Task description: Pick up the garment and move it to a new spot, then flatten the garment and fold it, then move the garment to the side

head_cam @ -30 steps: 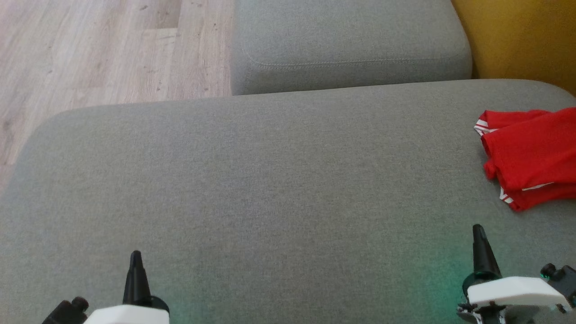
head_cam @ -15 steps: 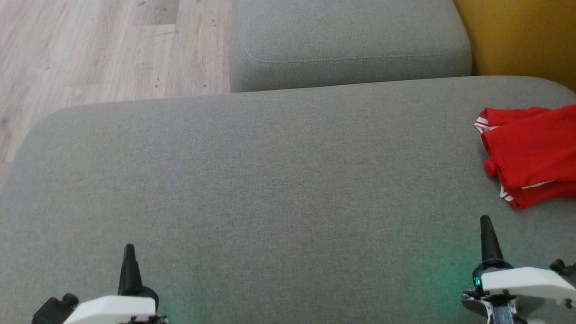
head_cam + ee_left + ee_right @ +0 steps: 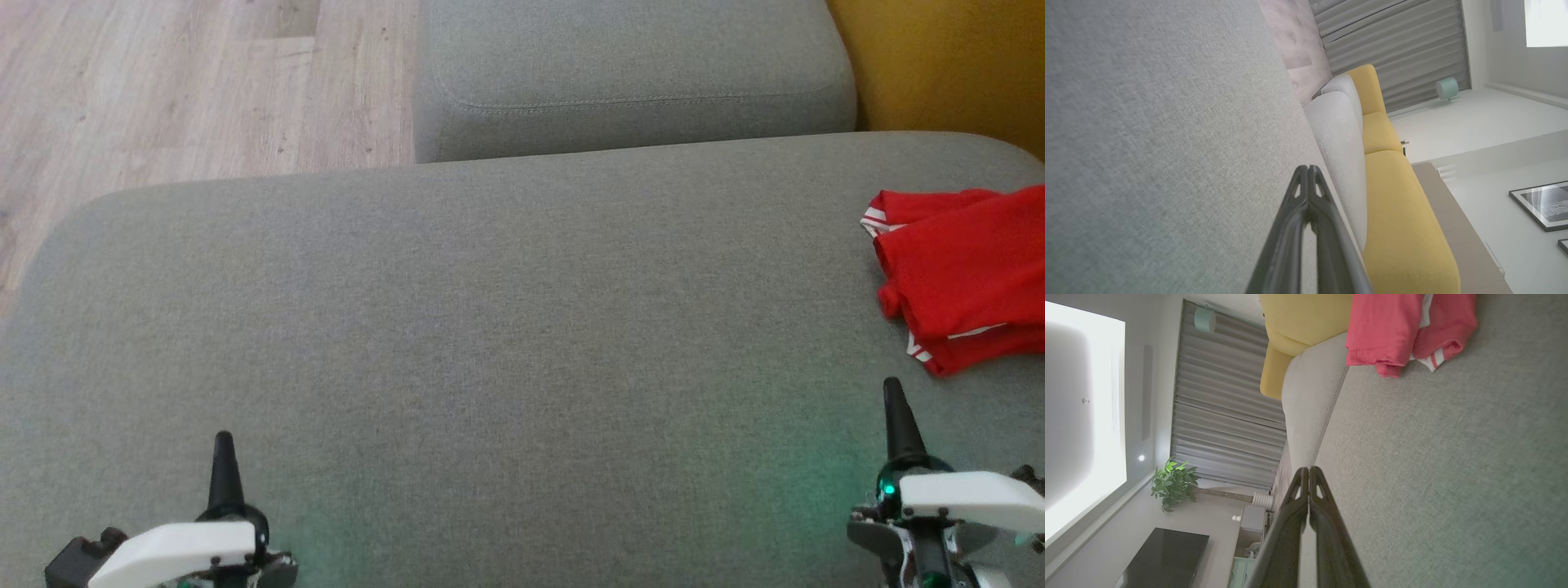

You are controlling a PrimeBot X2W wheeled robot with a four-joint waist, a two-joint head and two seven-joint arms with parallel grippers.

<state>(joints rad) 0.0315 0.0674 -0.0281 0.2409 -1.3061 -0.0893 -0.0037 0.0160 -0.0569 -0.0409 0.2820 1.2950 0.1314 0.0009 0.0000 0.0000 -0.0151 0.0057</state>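
Note:
The garment (image 3: 963, 269) is red with white stripes at its hems and lies crumpled at the right edge of the grey sofa seat (image 3: 490, 327); the right wrist view has it as the garment (image 3: 1404, 326) near the top. My right gripper (image 3: 891, 385) hovers low at the lower right, shut and empty, just short of the cloth's near corner. In its wrist view the right gripper (image 3: 1309, 470) has both fingertips pressed together. My left gripper (image 3: 222, 439) sits at the lower left, shut with nothing in it, and the left gripper (image 3: 1308, 168) points along bare upholstery.
A second grey cushion (image 3: 629, 73) adjoins the seat's far side. Yellow sofa sections (image 3: 947, 65) stand at the far right. Pale wood floor (image 3: 163, 90) lies beyond the seat's left and far edges. The broad middle of the seat is bare fabric.
The head camera has shifted slightly, so the scene sits a little higher. Both grippers have spread outward, the left toward the left edge, the right toward the garment. The garment lies unmoved.

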